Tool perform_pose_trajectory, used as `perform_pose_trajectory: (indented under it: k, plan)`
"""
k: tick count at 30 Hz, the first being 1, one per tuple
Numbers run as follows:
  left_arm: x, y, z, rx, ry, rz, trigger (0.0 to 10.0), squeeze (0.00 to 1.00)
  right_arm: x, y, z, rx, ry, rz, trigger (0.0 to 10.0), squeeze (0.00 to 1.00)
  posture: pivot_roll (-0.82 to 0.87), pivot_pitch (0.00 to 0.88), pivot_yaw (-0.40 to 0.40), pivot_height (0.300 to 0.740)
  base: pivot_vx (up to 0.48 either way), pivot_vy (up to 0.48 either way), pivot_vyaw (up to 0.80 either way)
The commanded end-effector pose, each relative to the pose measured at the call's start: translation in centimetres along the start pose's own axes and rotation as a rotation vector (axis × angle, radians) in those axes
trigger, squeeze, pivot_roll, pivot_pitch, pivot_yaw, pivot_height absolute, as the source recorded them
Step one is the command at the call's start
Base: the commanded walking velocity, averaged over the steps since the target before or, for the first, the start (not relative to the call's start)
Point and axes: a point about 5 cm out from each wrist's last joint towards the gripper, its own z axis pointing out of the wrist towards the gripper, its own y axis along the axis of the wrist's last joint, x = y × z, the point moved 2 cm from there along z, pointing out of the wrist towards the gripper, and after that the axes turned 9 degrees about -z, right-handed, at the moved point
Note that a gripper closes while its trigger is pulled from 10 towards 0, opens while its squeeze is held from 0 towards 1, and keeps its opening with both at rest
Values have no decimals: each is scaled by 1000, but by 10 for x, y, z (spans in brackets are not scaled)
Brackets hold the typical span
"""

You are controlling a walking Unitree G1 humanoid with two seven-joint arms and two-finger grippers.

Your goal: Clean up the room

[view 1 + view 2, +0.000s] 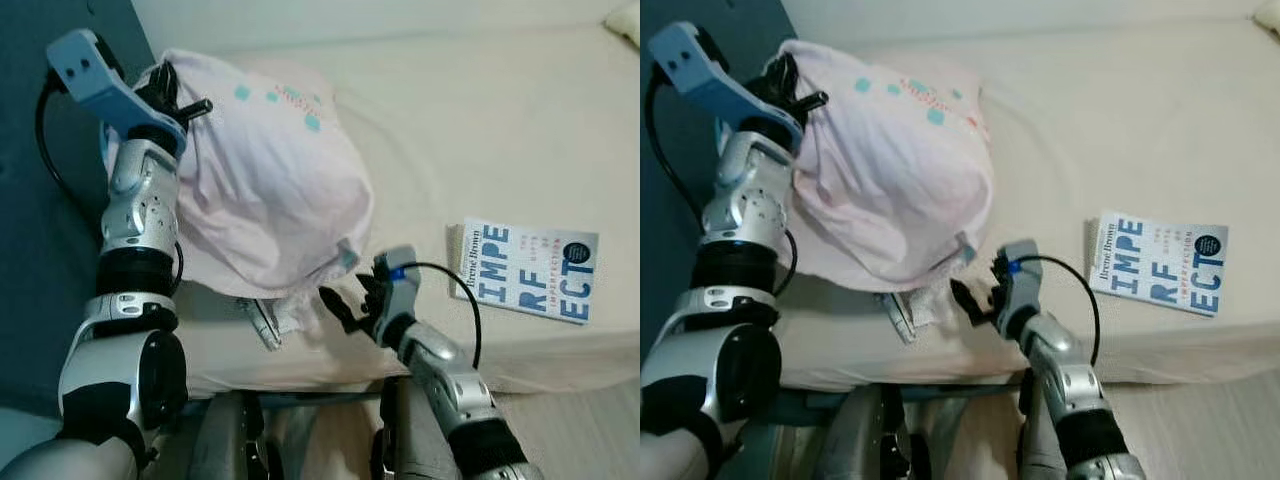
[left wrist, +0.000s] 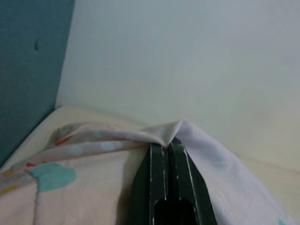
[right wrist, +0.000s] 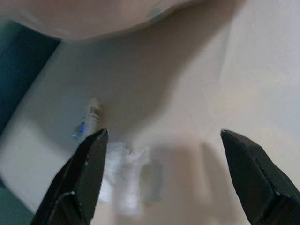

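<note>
On the cream bed point(image 1: 480, 120), head view: left gripper point(image 1: 178, 100) pinches the pink pillow point(image 1: 265, 180) up by its corner; right gripper point(image 1: 345, 310) hovers beside crumpled wrappers point(image 1: 270, 318), a book point(image 1: 528, 270) well apart. Left wrist: fingers point(image 2: 157, 183) clamped on fabric. Right wrist: fingers point(image 3: 86, 178) spread wide above the wrappers point(image 3: 124, 176).

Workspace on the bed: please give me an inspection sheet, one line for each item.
Surface: cream bed, sheet mostly smooth.
Job's things: pink pillow lifted at one corner; crumpled wrapper on the bed edge below it; book lying flat, cover up.
Clutter: nothing seen.
Grippers: left gripper pinching the pillow's fabric; right gripper with fingers spread above the wrapper.
Cables: black cable looping at the right wrist.
Surroundings: teal wall beside the bed.
</note>
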Motion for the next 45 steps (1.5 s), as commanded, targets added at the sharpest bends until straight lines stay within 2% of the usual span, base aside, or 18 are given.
perform_pose_trajectory:
  k: [1,3,7,8,10,11,13,22,24,29,30,37,40,45]
  plan:
    - [-2,8,-2,-15,-10,13,0,0,9,-22,4,104,3,-17,10000,0,32,457,50,591,0,0,0]
    - [-4,9,-3,-14,-17,16,0,0,13,-22,9,111,8,-6,10000,0,44,472,47,591,0,0,0]
    - [-8,14,-9,-3,-26,24,0,0,38,-17,26,115,78,88,10000,0,68,504,47,591,0,0,0]
    - [-8,14,-9,-3,-26,24,0,0,38,-17,26,115,78,88,10000,0,68,504,47,591,0,0,0]
    - [-10,17,-10,6,-27,29,0,0,51,-13,33,110,123,130,10000,0,75,512,46,591,0,0,0]
    - [-11,19,-12,14,-28,32,0,0,64,-8,40,98,159,185,10000,0,80,519,47,591,0,0,0]
    - [-12,20,-13,16,-28,32,0,0,68,-7,42,97,164,193,10000,0,81,522,47,591,0,0,0]
    - [-21,22,-16,22,-45,32,0,0,77,-6,51,150,155,169,10000,0,87,532,36,591,0,0,0]
    - [-22,23,-18,26,-45,31,0,0,87,-12,53,214,205,141,10000,0,91,537,29,591,0,0,0]
    - [-24,23,-22,32,-42,29,0,0,97,-20,53,274,250,82,10000,0,95,538,24,591,0,0,0]
    - [-24,24,-23,33,-40,28,0,0,98,-19,54,271,257,67,0,0,97,539,22,591,0,0,0]
    - [-23,26,-27,38,-27,28,0,0,112,-18,55,279,368,-19,0,0,105,538,16,591,0,0,0]
    - [-23,26,-27,39,-26,29,0,0,112,-23,53,312,371,-51,0,0,106,539,15,591,0,0,0]
    - [-23,28,-29,42,-20,30,0,0,101,-36,49,386,332,-133,0,0,102,534,8,591,0,0,0]
